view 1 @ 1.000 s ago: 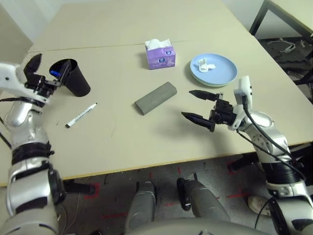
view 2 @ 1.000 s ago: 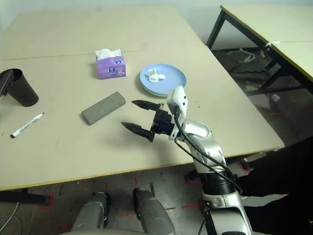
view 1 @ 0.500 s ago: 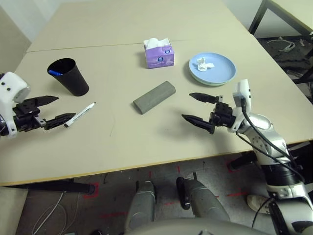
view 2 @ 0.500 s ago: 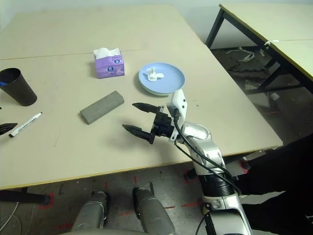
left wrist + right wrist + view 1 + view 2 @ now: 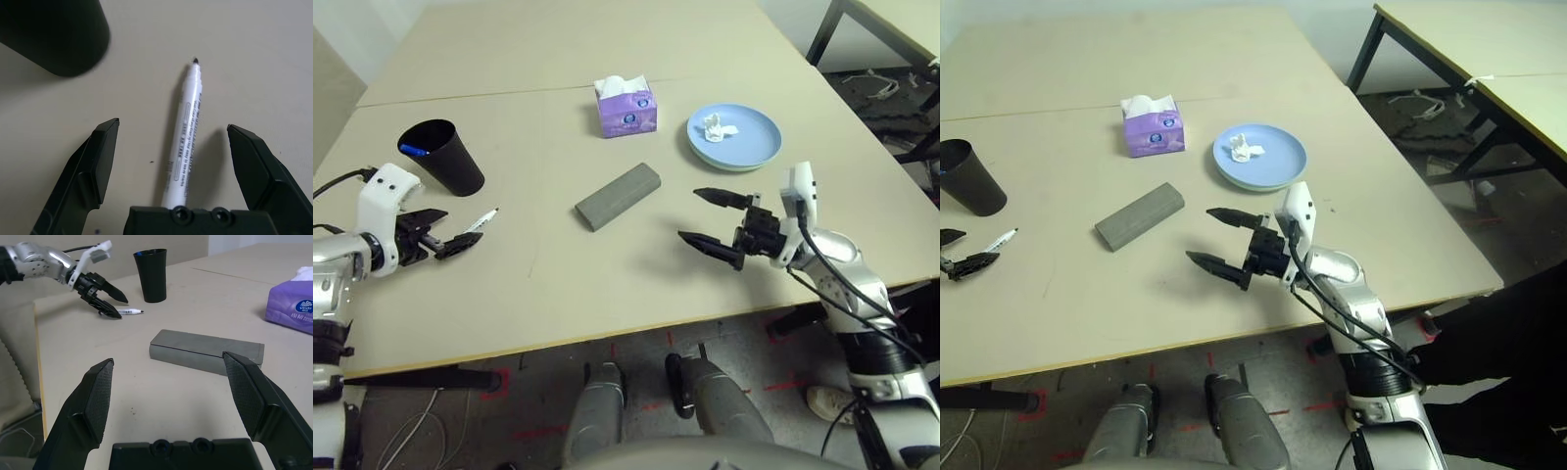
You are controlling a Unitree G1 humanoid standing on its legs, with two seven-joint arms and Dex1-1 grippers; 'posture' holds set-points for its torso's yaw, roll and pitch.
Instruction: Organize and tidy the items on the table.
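Left wrist view: wide-open left gripper (image 5: 172, 147) straddling white plastic marker (image 5: 185, 142) near black cup (image 5: 51, 34), awaiting closure; right gripper (image 5: 717, 218) hovering wide.

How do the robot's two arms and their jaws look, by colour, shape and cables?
Both arms are silver metal in rounded segments with black bands at the joints. Each wrist carries a white block. The left gripper and the right gripper each have two black, tapered, pointed fingers on a black base with small screws. Black cables run along the right forearm, and one leads to the left wrist.
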